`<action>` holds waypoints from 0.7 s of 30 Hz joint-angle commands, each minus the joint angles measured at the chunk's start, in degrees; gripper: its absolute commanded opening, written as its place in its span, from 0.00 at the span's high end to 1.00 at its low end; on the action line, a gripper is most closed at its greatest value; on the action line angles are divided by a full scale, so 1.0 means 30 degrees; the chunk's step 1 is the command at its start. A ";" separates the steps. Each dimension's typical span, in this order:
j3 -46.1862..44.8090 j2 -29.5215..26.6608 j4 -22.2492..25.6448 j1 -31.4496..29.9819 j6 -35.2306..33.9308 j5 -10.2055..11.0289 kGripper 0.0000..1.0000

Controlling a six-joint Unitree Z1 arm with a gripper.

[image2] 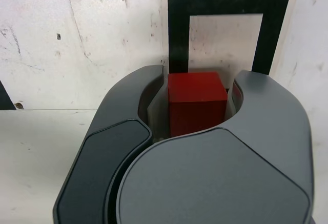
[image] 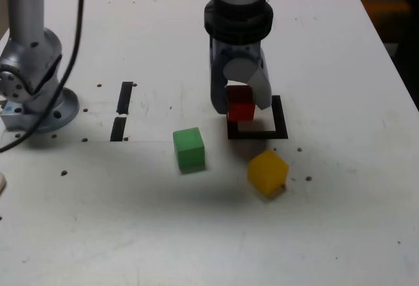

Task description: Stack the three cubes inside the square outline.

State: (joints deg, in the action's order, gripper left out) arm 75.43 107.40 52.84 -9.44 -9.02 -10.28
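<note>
Holding small red solid cube (image2: pixel 197 101) pinched tight in dark grey gripper (image: pixel 239 106), we hover w/ it over the near-left part of the black tape square outline (image: pixel 280 124), not centred. Risk: releasing here lands it on tape, skewing the base. Green cube (image: pixel 188 148) & yellow cube (image: pixel 268 172) sit outside, nr the frame's near side.
</note>
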 commanded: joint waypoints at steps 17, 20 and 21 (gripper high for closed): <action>0.0780 0.1266 -0.0410 0.0504 0.0204 0.1257 0.78; 0.0746 0.1310 -0.0459 0.0541 0.0193 0.1184 0.78; 0.0743 0.1366 -0.0489 0.0552 0.0193 0.1153 0.78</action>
State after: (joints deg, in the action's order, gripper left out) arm 77.67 111.31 51.55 -7.96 -8.39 -6.67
